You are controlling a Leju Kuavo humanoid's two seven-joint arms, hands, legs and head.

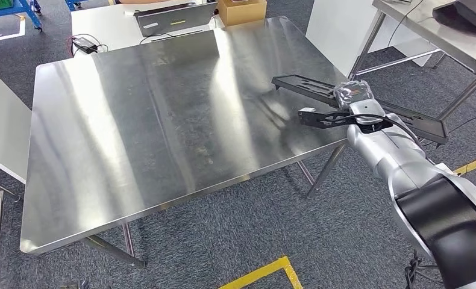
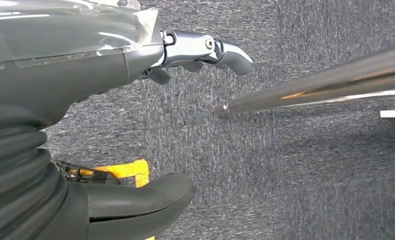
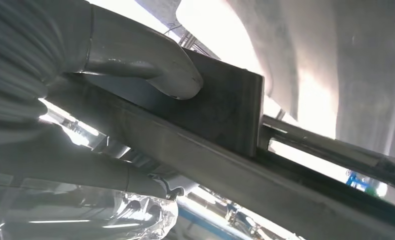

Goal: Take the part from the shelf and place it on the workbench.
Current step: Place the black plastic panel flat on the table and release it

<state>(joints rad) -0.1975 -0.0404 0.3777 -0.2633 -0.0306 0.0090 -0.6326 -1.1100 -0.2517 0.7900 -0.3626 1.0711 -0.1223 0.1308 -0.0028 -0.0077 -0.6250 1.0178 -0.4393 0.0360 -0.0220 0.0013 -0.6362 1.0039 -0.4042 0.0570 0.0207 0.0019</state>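
Observation:
The part [image 1: 305, 86] is a long, flat black bar. My right hand [image 1: 355, 101] grips it near its middle, at the right edge of the steel workbench [image 1: 163, 120]. One end of the bar reaches over the tabletop and the other end juts out past the edge, above the carpet. I cannot tell whether it touches the steel. In the right wrist view my thumb [image 3: 160, 70] presses on the dark part [image 3: 225, 115]. My left hand [image 2: 75, 90] hangs over the carpet, fingers [image 2: 225, 50] apart and holding nothing.
At the back stand a white table with a grey laptop [image 1: 175, 18], a power adapter [image 1: 85, 43] and a cardboard box [image 1: 241, 9]. A second steel table [image 1: 440, 36] stands at the right rear. Yellow tape [image 1: 266, 271] marks the carpet. A steel table leg [image 2: 310, 87] passes near my left hand.

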